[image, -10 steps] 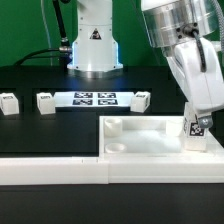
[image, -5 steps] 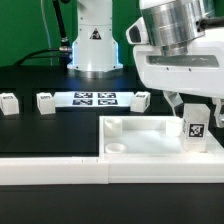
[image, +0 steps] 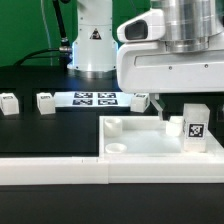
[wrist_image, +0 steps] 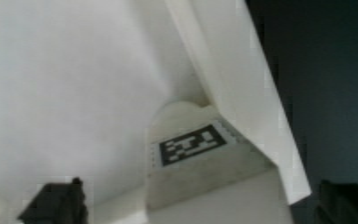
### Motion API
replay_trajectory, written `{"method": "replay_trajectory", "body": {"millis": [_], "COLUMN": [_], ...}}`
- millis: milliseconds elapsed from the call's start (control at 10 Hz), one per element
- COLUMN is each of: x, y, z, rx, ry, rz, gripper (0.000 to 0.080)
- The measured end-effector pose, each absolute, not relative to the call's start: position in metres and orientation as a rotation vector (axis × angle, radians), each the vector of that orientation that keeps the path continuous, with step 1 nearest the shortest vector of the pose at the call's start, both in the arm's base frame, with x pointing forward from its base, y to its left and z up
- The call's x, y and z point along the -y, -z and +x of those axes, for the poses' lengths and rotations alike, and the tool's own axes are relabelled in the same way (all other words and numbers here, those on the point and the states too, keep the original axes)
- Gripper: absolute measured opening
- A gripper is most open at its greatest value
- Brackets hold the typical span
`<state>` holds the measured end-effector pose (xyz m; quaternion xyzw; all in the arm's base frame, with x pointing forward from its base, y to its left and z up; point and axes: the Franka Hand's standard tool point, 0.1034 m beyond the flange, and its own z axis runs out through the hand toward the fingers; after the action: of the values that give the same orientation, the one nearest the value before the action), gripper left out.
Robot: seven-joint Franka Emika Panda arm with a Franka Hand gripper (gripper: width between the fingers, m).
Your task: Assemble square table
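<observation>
The leg [image: 193, 125] stands upright, long axis vertical, in the tabletop's [image: 148, 138] corner on the exterior view's right, beneath the spread end effector [image: 186, 100].

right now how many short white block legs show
4: first leg at the exterior view's left, second leg beside it, third leg past the marker board, fourth leg upright in the white square top; others possibly hidden

No words or numbers can be read; only coded tags and one warning sign.
A black triangle sign [image: 93, 33] sits on the arm base [image: 95, 58]. Black-and-white square tags mark the marker board [image: 95, 98], the leg [image: 194, 127] standing in the top [image: 140, 146], whose tag [wrist_image: 190, 143] the wrist view shows blurred, and the loose legs [image: 47, 100] behind.
</observation>
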<state>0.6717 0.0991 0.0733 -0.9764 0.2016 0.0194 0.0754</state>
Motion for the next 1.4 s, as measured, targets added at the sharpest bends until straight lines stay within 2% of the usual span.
{"method": "replay_trajectory", "body": {"millis": [100, 200, 300, 400, 500, 600, 1000, 1400], "x": [-0.0996, -0.0997, -0.0998, -0.0996, -0.1004, -0.1002, -0.1006, -0.0981], "y": [-0.0729, -0.0729, -0.0729, -0.0729, -0.0731, -0.0732, -0.0732, -0.0762], "z": [0.6714, 0.6714, 0.6714, 0.6715, 0.6715, 0.6717, 0.6738, 0.6769], "rx": [-0.400, -0.396, -0.427, -0.427, -0.554, -0.638, -1.104, -1.862], "ry": [-0.040, -0.039, -0.042, -0.042, -0.051, -0.056, -0.075, -0.203], "rz": [-2.977, -2.976, -2.972, -2.972, -2.947, -2.930, -2.786, -2.260], "gripper": [0.0649, 0.0649, 0.0542, 0.0371, 0.0371, 0.0290, 0.0290, 0.0290]}}
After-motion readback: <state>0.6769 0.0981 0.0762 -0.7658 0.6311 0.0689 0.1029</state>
